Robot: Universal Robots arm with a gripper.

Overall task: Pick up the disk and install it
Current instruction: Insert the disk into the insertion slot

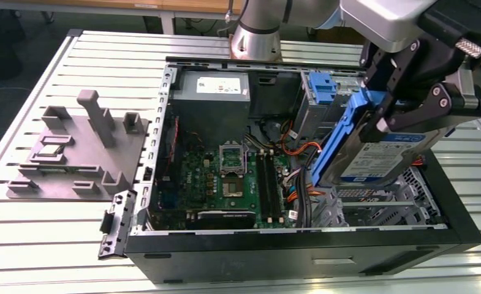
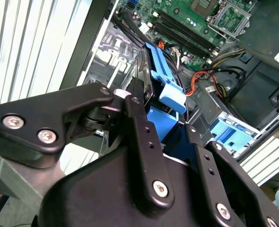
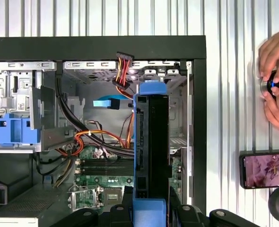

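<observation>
My gripper (image 1: pixel 391 116) is shut on the disk (image 1: pixel 383 160), a silver hard drive with a white-and-blue label in a blue carrier (image 1: pixel 344 138). It hangs tilted, nearly on edge, above the drive cage (image 1: pixel 371 205) at the exterior view's right end of the open computer case (image 1: pixel 306 248). In the first wrist view the disk (image 3: pixel 151 142) shows edge-on over the case's inside, with the gripper (image 3: pixel 149 210) clamped on its near end. In the second wrist view the black fingers (image 2: pixel 138 125) press on the carrier (image 2: pixel 164 92).
Inside the case lie the motherboard (image 1: pixel 223 177), a grey power supply (image 1: pixel 211 92), orange cables (image 3: pixel 90 137) and another blue bracket (image 1: pixel 322 86) in a bay. A grey fixture (image 1: pixel 76 153) stands on the slatted table. A person's hands (image 3: pixel 276 80) and a phone (image 3: pixel 265 169) are beside the case.
</observation>
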